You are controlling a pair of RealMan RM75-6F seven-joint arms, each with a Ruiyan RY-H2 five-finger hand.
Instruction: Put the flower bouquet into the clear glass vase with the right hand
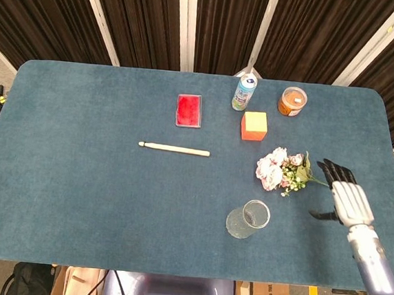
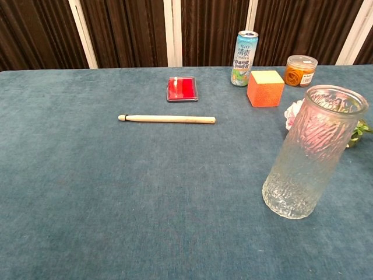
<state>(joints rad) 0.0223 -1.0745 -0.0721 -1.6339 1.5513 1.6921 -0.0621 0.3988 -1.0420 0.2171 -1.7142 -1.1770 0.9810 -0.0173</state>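
One light, floppy bouquet [image 1: 282, 172] lies beside the vase [image 1: 247, 219]; its thin stems, by the empty, spread right hand [image 1: 344, 196], look the safest hold, not the blooms.

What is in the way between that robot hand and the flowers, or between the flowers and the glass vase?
Nothing visible. The right robot hand is open just beside the stem end of the flower bouquet, with bare cloth between. The clear glass vase stands upright near the blooms, nothing between them either.

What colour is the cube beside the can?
Orange with a yellow top, the cube shows clearest in chest view.
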